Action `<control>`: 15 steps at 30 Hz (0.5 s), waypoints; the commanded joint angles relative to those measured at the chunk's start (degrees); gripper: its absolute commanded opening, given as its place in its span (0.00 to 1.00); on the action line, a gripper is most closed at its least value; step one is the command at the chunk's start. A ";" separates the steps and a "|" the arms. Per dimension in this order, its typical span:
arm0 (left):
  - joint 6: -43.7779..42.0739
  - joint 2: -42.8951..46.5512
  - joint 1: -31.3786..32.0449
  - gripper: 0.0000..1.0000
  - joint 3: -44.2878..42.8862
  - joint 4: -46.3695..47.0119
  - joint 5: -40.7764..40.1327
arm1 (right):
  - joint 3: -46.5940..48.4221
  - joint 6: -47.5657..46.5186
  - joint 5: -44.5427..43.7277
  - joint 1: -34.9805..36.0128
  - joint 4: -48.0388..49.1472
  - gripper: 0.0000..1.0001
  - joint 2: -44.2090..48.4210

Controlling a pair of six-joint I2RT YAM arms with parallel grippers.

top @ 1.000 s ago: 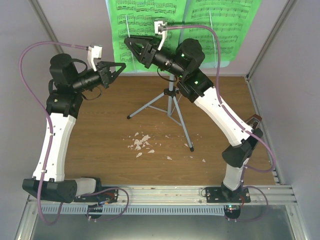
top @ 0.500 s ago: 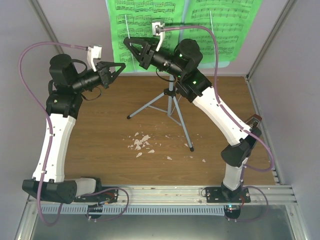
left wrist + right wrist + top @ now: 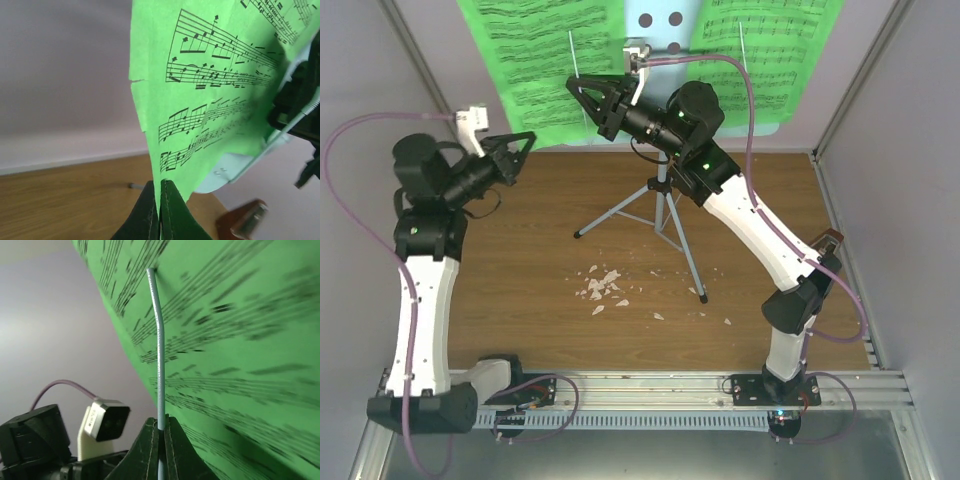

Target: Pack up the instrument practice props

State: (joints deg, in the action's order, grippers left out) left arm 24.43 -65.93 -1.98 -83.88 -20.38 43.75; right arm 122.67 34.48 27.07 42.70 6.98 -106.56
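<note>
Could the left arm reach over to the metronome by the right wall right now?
Probably not. The left gripper is shut on the left green sheet, and the metronome sits far right, beyond the tripod legs and the right arm. The right gripper is shut on the stand's wire.

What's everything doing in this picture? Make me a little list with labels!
Left end effector: shut on the left green sheet-music page, at its lower edge
Right end effector: shut on the stand's thin page-holder wire
Music stand: upright on silver tripod legs
Right green page: on the stand
Metronome: by the table's right edge, partly behind the right arm
Crumbs: white, scattered beside the tripod
</note>
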 commanded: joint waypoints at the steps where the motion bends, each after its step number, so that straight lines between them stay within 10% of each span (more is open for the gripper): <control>1: -0.67 7.15 -4.57 0.00 3.08 0.03 -10.69 | -0.54 -0.64 -0.54 0.08 1.48 0.01 0.74; 15: -2.27 18.15 -8.97 0.00 22.69 -7.46 -22.28 | -4.37 2.13 -1.58 -0.93 3.23 0.04 1.53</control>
State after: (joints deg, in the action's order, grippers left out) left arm 20.95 -47.79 -9.23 -69.21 -25.98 21.71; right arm 119.96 35.48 26.83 42.46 10.02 -106.04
